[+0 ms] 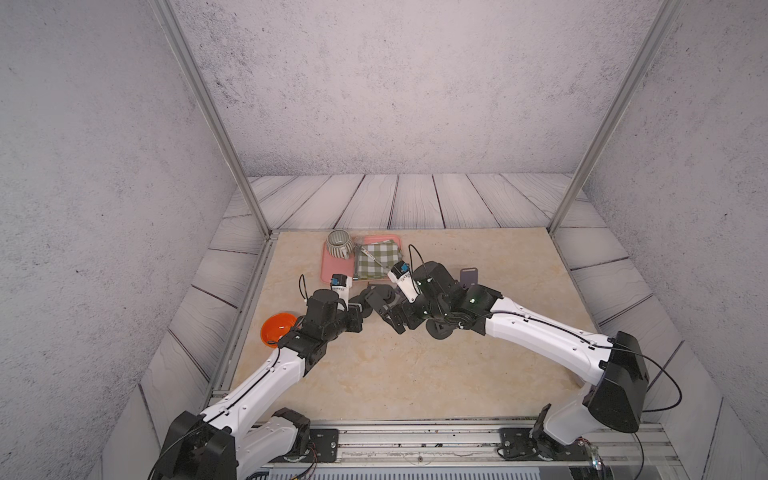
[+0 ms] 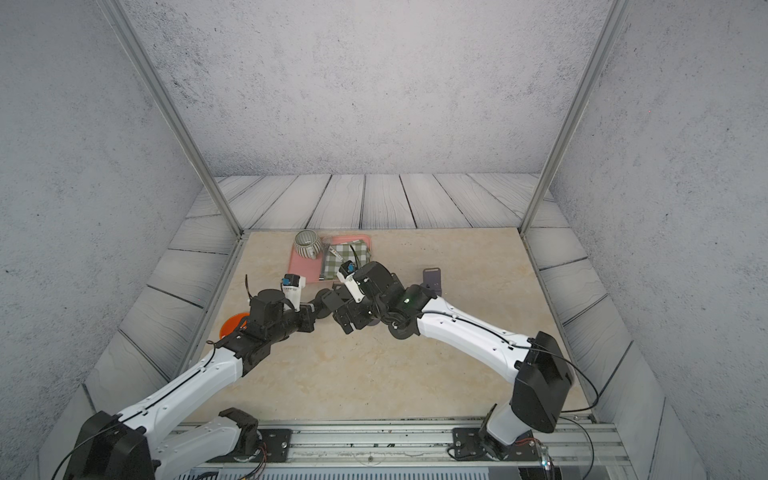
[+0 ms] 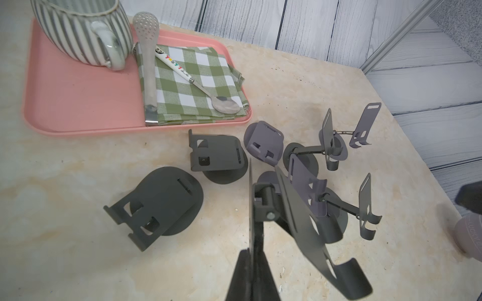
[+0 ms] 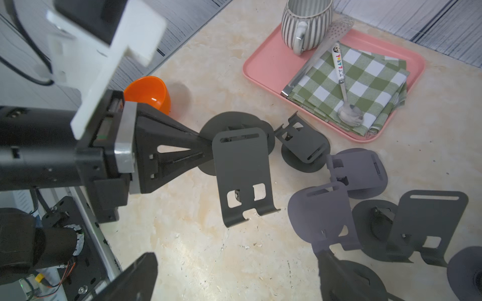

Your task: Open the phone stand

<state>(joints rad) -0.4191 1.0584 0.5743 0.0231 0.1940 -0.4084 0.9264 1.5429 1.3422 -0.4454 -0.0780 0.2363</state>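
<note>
Phone stand, dark grey, hangs above the middle of the counter. The left hand pinches it at the rim of its round base, fingers pressed together on the thin metal. Its plate tilts away from the base. The right hand sits just beside it on the right-edge side, fingers spread wide, holding nothing and clear of the stand.

More stands crowd the counter toward the far edge. There are three folded stands, two dark and one lilac. There also seem to be four opened stands, but they overlap and that count is unsure.

One pink tray at the far edge carries one striped mug and one green checked cloth. One spoon and one perforated tongs lie on the cloth. One orange bowl sits by the left edge.
</note>
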